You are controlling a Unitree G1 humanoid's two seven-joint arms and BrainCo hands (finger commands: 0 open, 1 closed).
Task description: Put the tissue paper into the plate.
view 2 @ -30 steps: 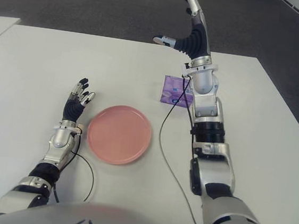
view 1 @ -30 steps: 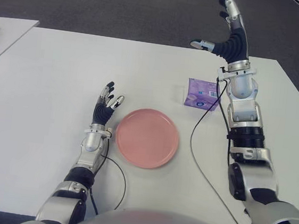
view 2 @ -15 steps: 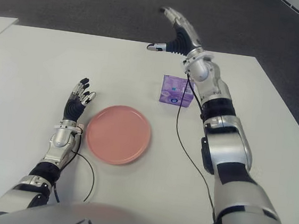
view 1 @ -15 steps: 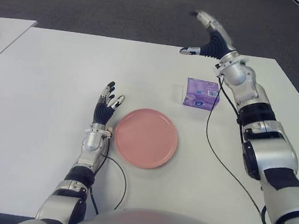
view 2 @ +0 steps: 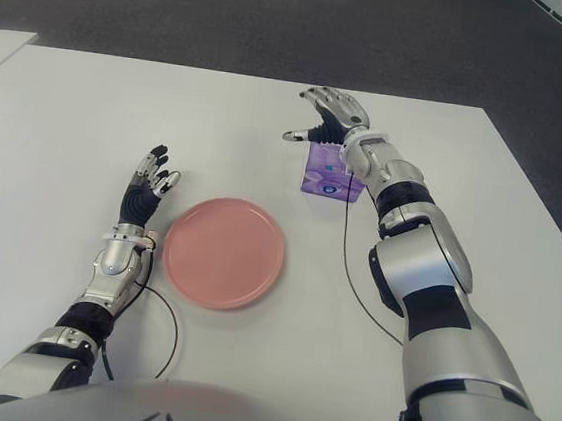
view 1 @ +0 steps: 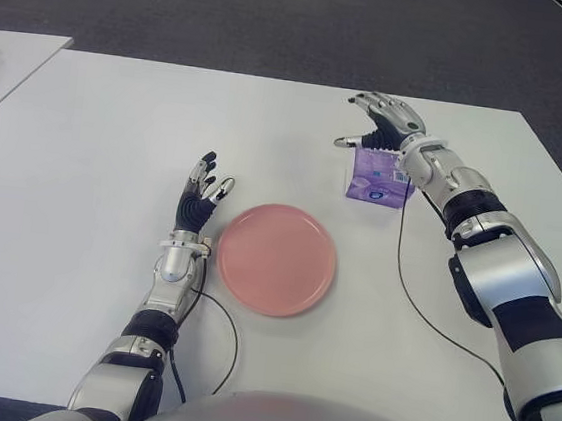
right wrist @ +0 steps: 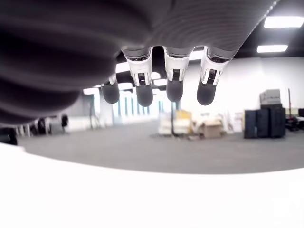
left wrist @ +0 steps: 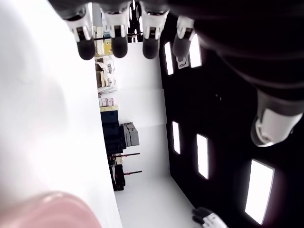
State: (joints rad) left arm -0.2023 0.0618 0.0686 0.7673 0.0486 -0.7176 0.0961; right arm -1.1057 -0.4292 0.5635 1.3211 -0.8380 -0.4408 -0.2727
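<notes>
Tissue pack point(view 1: 377, 177) lies flat near the tabletop's point(view 1: 96, 151) far right edge, long axis crosswise; right hand point(view 1: 383, 124) above it, fingers spread, empty.

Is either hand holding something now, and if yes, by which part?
Nothing is held. The right hand hovers open above the tissue pack, which lies on the table. The left hand is open beside the plate, on its left.

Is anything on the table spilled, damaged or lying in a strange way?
Nothing stands out. The purple tissue pack lies flat and intact beside the empty pink plate. The open right hand hovers over the pack; the open left hand shows left of the plate.
</notes>
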